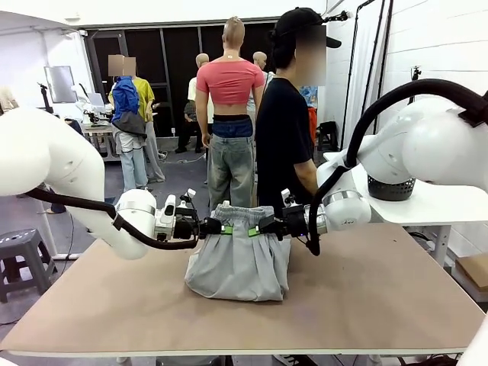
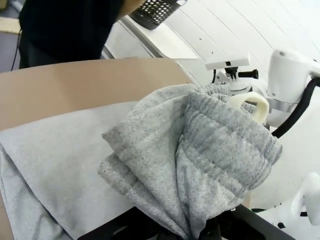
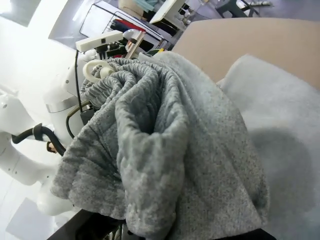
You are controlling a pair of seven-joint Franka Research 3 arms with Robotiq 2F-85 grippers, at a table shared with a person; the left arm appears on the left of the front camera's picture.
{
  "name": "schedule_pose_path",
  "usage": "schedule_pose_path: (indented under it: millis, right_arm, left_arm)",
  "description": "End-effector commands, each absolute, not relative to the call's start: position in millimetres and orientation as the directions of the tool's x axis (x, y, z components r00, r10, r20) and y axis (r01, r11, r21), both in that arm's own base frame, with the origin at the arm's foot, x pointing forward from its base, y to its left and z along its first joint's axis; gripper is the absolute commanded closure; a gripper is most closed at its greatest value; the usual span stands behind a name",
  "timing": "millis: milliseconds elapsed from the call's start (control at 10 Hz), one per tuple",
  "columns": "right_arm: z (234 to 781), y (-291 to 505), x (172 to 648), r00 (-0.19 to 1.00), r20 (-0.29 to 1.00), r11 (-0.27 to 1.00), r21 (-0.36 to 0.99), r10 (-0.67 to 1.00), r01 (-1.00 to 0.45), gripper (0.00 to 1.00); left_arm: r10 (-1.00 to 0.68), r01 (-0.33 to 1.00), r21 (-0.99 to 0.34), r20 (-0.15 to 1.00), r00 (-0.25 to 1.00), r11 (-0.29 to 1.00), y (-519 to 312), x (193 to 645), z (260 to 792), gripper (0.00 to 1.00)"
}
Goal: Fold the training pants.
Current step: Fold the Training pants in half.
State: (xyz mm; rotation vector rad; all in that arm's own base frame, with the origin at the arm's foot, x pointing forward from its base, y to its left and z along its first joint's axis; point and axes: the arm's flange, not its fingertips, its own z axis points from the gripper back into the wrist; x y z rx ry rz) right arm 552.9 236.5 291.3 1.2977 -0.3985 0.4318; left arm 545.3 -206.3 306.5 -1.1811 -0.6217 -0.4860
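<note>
Training pants (image 1: 238, 259) of light grey jersey hung at the middle of the brown table (image 1: 381, 297), lifted by the gathered waistband while their lower part rested bunched on the tabletop. The left gripper (image 1: 212, 228) came in from the left side and had its jaws clamped on the left end of the waistband; the right gripper (image 1: 262, 226) came in from the right and had its jaws clamped on the right end. Green pads showed at both pinch points, and the waistband sagged slightly between them, just above the table.

In the left wrist view the ribbed waistband of the training pants (image 2: 220, 165) bulged up out of the closed jaws at the bottom edge, with the rest of the cloth spread flat over the table (image 2: 75, 85) to the left. A pale drawcord loop (image 2: 252, 102) stuck out at the top of the gathered band. The right wrist view showed the same from the other end: the training pants (image 3: 165, 150) folded thickly over the closed jaws, more grey cloth lying on the table (image 3: 250, 40) at the right.

A person (image 1: 286, 130) in a black shirt stood at the far side of the table, just behind the lifted waistband. A black mesh basket (image 1: 390, 188) sat on a white side table to the right.
</note>
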Motion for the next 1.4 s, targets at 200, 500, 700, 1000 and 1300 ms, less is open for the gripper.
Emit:
schedule_pose_path:
  millis: [200,500,700,1000,1300]
  right_arm:
    - [267.2,232.4,587.5,0.911,0.412,0.277,0.873,0.018,-0.401,1.0]
    - [253.3,222.5,602.0,0.93,0.367,0.312,0.885,-0.006,-0.347,1.0]
    - [245.7,218.9,609.2,0.939,0.343,0.325,0.891,-0.022,-0.318,1.0]
    - [241.4,215.6,622.8,0.939,0.342,0.342,0.888,-0.045,-0.307,1.0]
    - [230.8,210.6,631.3,0.947,0.314,0.383,0.884,-0.062,-0.268,1.0]
  left_arm:
    - [-0.008,0.551,-0.755,0.587,0.809,0.354,-196.9,573.0,287.9,1.0]
    - [0.003,0.516,-0.78,0.553,0.833,0.353,-195.3,582.7,266.4,1.0]
    - [0.022,0.5,-0.788,0.542,0.84,0.358,-190.7,586.8,259.8,1.0]
    - [0.038,0.488,-0.789,0.538,0.842,0.372,-187.1,597.3,255.9,1.0]
    - [0.051,0.449,-0.802,0.507,0.86,0.394,-186.8,601.9,249.1,1.0]
